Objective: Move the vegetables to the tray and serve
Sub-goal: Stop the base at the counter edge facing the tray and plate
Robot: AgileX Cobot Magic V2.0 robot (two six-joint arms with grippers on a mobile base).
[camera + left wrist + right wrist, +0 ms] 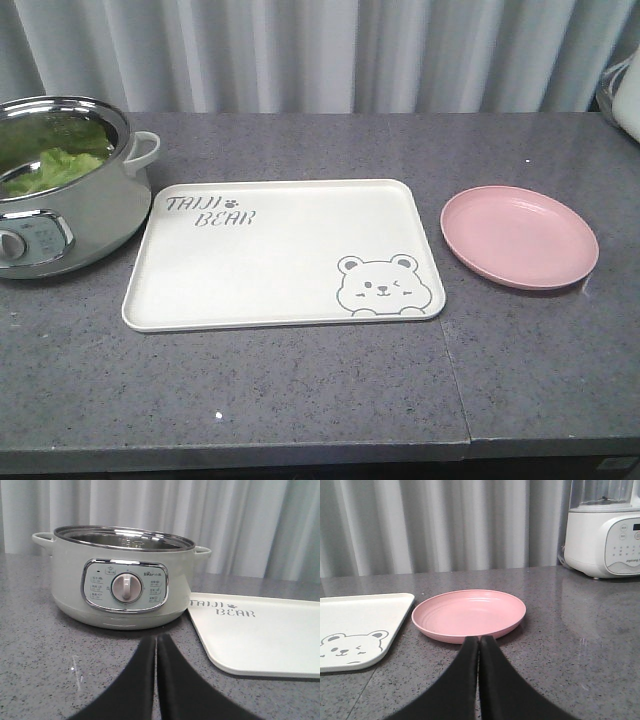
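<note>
Left claw (155,639): clenched, fingers pressed together, low over the desk (300,400), facing the pot (90,215).
Right claw (479,640): clenched likewise, facing the pink plate (518,235).
Tray (270,250): flat at mid-desk, between pot and plate.
Vegetables (55,165): inside the pot, left of the tray.

Pot (70,215), tray (270,260) and plate (520,235) in a row on my table (300,400).

The pot sits on the left, with the vegetables (50,165) inside it. The tray lies in the middle, just beside the pot. The plate lies right of the tray, near it but apart. A blender (605,535) stands at the back, far right. My left gripper (155,637) is before the pot, my right gripper (479,638) before the plate.
</note>
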